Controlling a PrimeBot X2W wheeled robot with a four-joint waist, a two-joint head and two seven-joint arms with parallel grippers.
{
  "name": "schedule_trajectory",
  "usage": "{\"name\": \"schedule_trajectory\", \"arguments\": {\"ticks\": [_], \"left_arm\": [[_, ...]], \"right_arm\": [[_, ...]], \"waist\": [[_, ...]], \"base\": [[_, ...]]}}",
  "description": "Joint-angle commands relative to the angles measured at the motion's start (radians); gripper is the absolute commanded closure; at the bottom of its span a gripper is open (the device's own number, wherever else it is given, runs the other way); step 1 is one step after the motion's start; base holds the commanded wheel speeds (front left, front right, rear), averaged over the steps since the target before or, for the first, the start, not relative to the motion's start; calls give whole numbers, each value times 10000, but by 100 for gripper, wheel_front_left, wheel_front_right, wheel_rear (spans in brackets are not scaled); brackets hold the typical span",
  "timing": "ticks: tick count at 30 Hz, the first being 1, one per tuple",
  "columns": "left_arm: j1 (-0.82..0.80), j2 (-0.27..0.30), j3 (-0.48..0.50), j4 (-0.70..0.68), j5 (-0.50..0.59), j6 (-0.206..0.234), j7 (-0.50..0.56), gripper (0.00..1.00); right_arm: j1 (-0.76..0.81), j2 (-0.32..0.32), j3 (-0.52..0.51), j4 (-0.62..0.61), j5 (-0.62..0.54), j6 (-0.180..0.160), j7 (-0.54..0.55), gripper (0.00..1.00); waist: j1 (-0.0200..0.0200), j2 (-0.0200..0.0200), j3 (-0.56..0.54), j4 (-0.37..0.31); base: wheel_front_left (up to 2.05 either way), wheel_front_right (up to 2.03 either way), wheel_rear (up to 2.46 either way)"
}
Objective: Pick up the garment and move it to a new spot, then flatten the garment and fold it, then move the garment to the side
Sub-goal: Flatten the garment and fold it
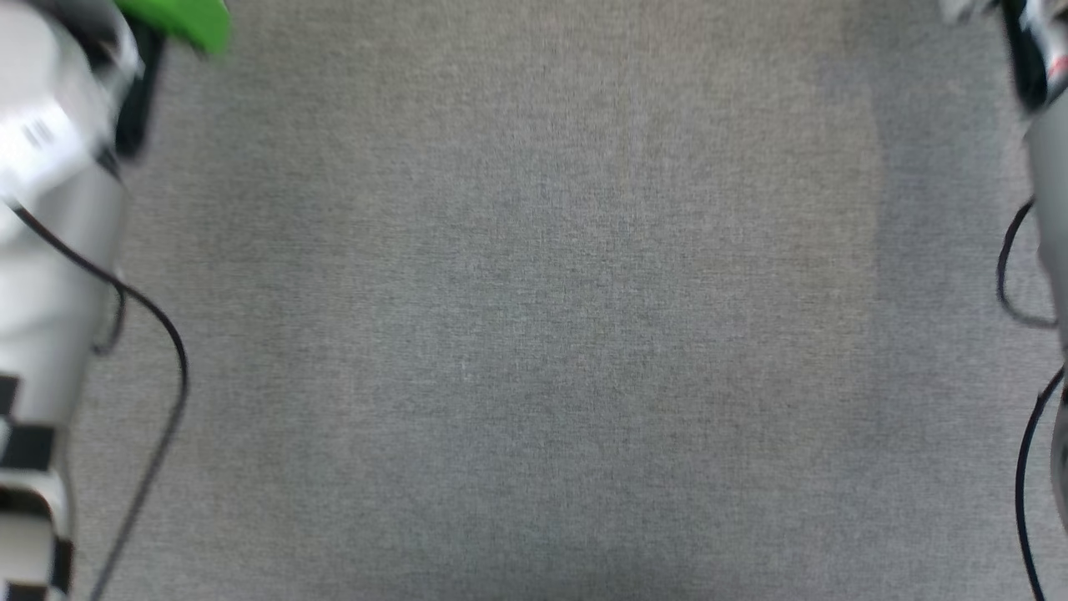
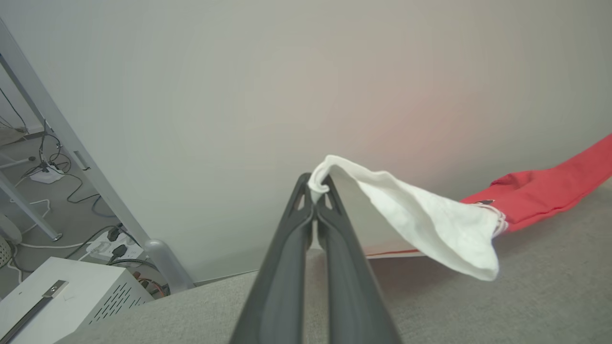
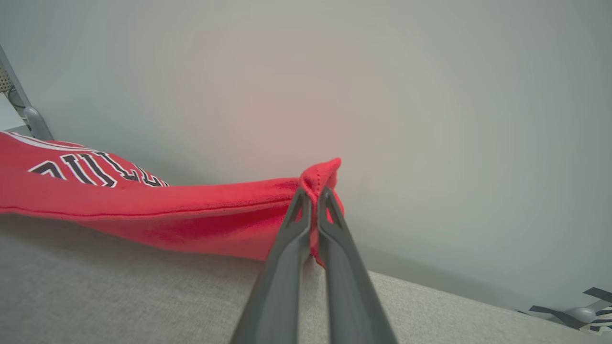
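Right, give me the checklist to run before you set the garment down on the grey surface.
1. Grip of left pincer on white sleeve: ok, shut on it.
2. Grip of right pincer on garment, at its red edge: ok, shut on it.
3. Garment stretched flat between them: not ok, the sleeve droops and the red cloth sags.
4. Garment fully off the grey surface: cannot tell.
5. Room to lay it down, head view: ok.

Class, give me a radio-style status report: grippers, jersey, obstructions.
Left gripper shut on white sleeve. Right gripper shut on red edge of jersey. Jersey held up at both grips over grey table. Wall ahead.
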Motion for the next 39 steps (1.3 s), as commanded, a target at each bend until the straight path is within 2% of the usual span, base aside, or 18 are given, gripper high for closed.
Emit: {"name": "schedule_trajectory", "arguments": {"ticks": [1, 7, 11, 23, 30, 39], "left_arm": [[775, -123, 117, -212, -36, 10, -57, 100], [3601, -628, 35, -707, -2, 225, -58, 100], [5229, -674, -81, -827, -206, 331, -52, 100], [8606, -63, -548, -1764, -658, 564, 351, 100], [9902, 379, -766, -2720, -991, 674, 1026, 100], [11468, 1124, -1056, -4220, -1196, 1038, 1831, 100]], "right_arm": [[556, -125, 176, 21, 302, -17, -90, 100], [2722, -553, 468, 70, 1581, -17, -59, 100], [4060, -707, 829, -19, 2446, -17, 180, 100], [7544, -1383, 1804, -1428, 5409, -17, 1709, 100], [9207, -1893, 1757, -2732, 6779, -17, 2675, 100], [11467, -2268, 1356, -4579, 7732, -17, 4007, 100]], "waist": [[0, 115, -984, 170], [0, 115, -2369, 416], [0, 115, -3136, 514], [0, 115, -4778, 593], [0, 115, -5328, 579], [0, 115, -5926, 635]], "base": [[0, 0, 0], [0, 0, 0], [0, 0, 0], [0, 0, 0], [0, 0, 0], [0, 0, 0]]}}
